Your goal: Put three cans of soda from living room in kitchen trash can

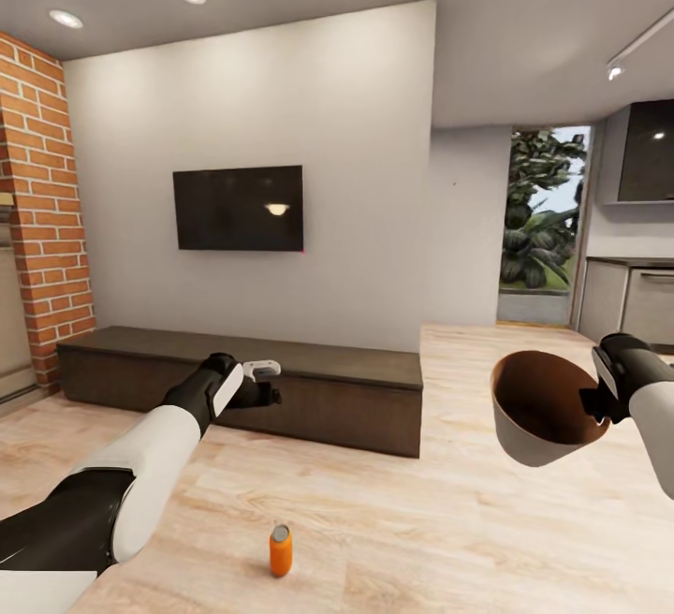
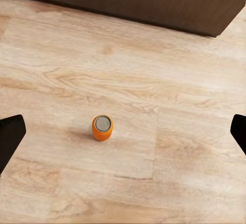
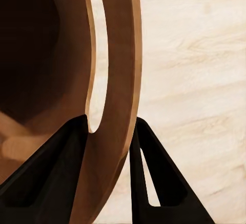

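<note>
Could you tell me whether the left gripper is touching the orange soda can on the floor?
Apart. In the left wrist view the orange can stands alone on the wood floor, with bare floor between it and the spread fingertips of the left gripper.

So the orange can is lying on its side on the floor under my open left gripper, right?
Not quite: the orange can stands upright on the floor, silver top up, as the left wrist view shows. It is below the open left gripper.

No readable text, label, brand or number appears on any surface in these views.
</note>
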Tool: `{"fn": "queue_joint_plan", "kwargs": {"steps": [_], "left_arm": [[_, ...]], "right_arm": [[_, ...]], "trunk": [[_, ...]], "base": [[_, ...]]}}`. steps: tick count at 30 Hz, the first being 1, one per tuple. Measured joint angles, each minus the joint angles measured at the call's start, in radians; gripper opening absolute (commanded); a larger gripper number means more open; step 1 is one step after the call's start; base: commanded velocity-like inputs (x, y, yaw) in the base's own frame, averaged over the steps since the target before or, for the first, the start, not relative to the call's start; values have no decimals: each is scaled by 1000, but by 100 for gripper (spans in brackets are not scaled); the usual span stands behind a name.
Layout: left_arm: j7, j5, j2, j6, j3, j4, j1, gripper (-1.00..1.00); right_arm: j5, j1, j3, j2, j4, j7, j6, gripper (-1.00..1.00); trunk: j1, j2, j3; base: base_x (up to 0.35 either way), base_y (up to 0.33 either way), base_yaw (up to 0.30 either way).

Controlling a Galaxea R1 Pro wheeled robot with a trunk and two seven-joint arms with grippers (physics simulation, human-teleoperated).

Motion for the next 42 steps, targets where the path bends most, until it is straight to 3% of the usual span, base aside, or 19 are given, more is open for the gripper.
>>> {"fn": "queue_joint_plan", "kwargs": {"steps": [16,24,42], "left_arm": [[5,-1,-1,-7,-1,-1,3,100],[9,-4,-1,-42,-2,-1,9,100],[11,-2,-2,-49,-2,-1,9,100]], "right_arm": [[-4,0,-4,0,9,0,0,-100],[-1,0,-4,-1,9,0,0,-100],[0,1,-4,-3,9,0,0,-100]], "trunk": [[0,0,0],[0,0,0],[0,0,0]], "base": [[306,0,0],[71,0,0],[28,7,0]]}}
